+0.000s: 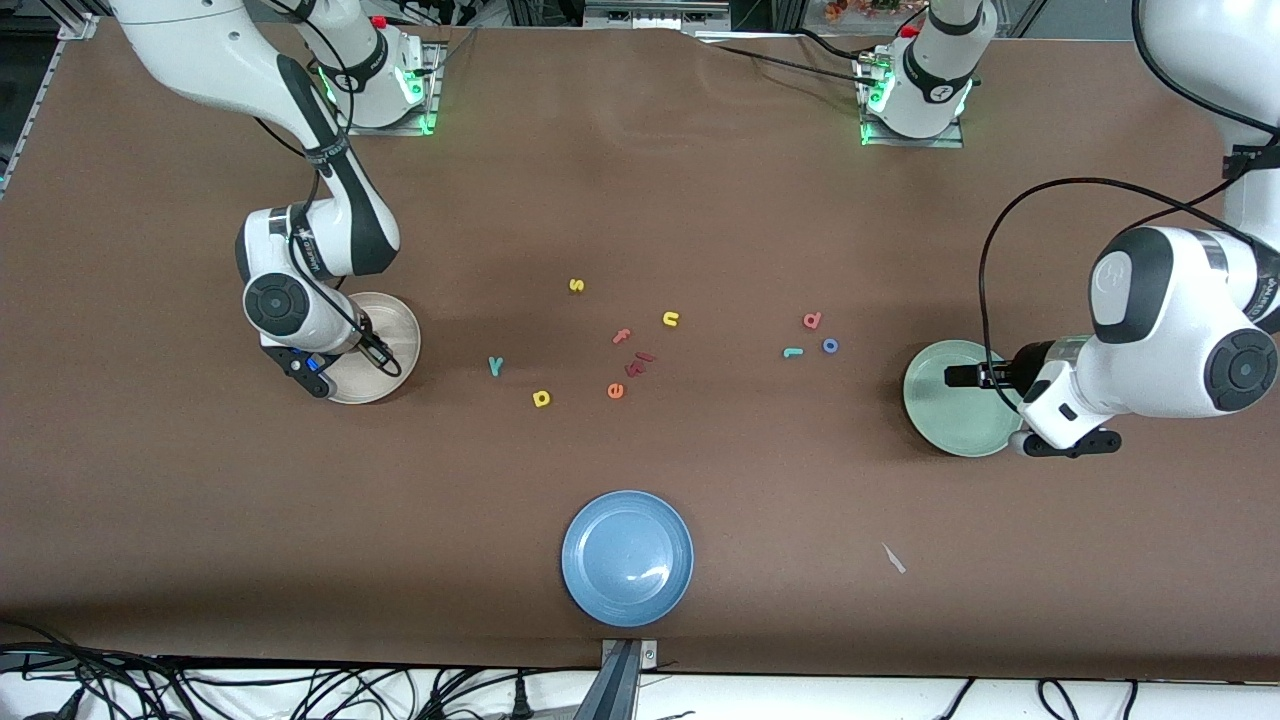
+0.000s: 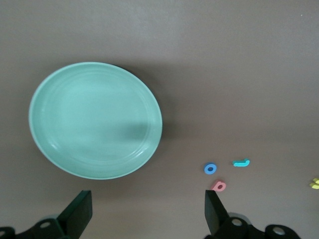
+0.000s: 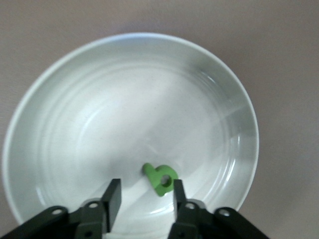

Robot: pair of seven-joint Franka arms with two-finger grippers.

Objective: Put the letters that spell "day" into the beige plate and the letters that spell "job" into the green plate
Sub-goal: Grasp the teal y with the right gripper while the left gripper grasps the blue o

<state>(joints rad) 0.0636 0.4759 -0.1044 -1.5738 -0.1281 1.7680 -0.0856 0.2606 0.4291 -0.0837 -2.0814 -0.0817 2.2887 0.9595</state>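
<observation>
My right gripper (image 3: 144, 191) hangs low over the beige plate (image 3: 99, 99), jaws apart, and the green "a" (image 3: 160, 179) lies loose in the plate beside one finger. The teal "y" (image 1: 495, 365) and yellow "d" (image 1: 541, 398) lie on the table between that plate (image 1: 395, 340) and the middle. My left gripper (image 2: 147, 204) is open with nothing in it, over the edge of the green plate (image 1: 950, 430), which holds nothing. The pinkish-red "b" (image 1: 812, 320), blue "o" (image 1: 830, 346) and teal "j" (image 1: 793, 352) lie together beside the green plate.
A blue plate (image 1: 627, 557) sits near the front edge at mid table. Scattered in the middle are a yellow "s" (image 1: 576, 285), yellow "n" (image 1: 671, 319), pink "f" (image 1: 622, 336), orange "e" (image 1: 615, 391) and a small red piece (image 1: 638, 365).
</observation>
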